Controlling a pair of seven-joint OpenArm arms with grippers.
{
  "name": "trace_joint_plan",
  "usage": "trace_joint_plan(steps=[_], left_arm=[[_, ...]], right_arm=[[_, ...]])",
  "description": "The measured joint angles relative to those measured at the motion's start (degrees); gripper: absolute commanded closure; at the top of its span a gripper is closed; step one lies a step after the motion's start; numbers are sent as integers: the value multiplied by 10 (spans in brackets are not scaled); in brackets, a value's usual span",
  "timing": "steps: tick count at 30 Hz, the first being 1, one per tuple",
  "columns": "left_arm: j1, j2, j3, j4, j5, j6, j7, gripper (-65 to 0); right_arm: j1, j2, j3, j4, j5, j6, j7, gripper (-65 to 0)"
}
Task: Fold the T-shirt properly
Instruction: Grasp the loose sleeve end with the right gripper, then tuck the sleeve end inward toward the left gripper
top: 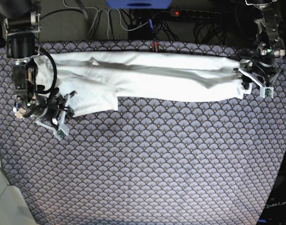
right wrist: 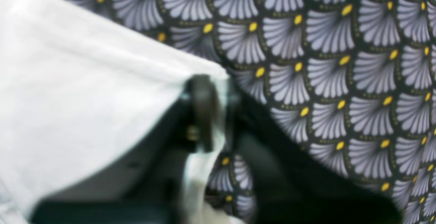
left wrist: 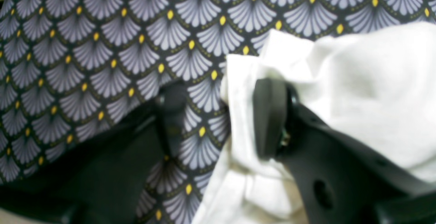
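The T-shirt [top: 157, 77] lies as a long white band across the back of the table, plain side up, no print showing. My left gripper [top: 246, 80] is at its right end. In the left wrist view the left gripper [left wrist: 219, 115] stands open, its jaws wide apart. The shirt's bunched edge [left wrist: 340, 91] lies between them and drapes over the right finger [left wrist: 269, 118]. My right gripper [top: 65, 104] is at the shirt's left lower corner. In the right wrist view the right gripper [right wrist: 218, 111] is shut on a corner of the shirt [right wrist: 85, 91], and a strip of cloth hangs below the fingers.
The table is covered by a dark cloth with grey fan scales and yellow dots [top: 157, 164]. Cables and a power strip [top: 180, 14] run along the back edge. A pale surface [top: 2, 201] borders the table at the front left.
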Motion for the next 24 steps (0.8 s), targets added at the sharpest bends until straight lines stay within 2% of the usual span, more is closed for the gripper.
trace_joint_plan(steps=[7,11,15,17,21,24], left_arm=[[0,0,0,0,0,0,0,-323],[0,0,1,0,0,0,0,-323],[0,0,2,0,0,0,0,-324],[0,0,2,0,0,0,0,-324],[2,-1,2,0,-2,0,0,-325],[2,-2,3,0,-2,0,0,-325]], right_arm=[[-8,0,1,11,-4,0,-1,0],[-78,13,2,125,-34,-7,-35,0],[-127,12,4,238,-29,-2,-36,0],[-139,9,26,281,-25,-2,-44,0],[-170,12,54,342,-33,-3,-94,0],[-190,12,81,393,-28,-2,-91,0]])
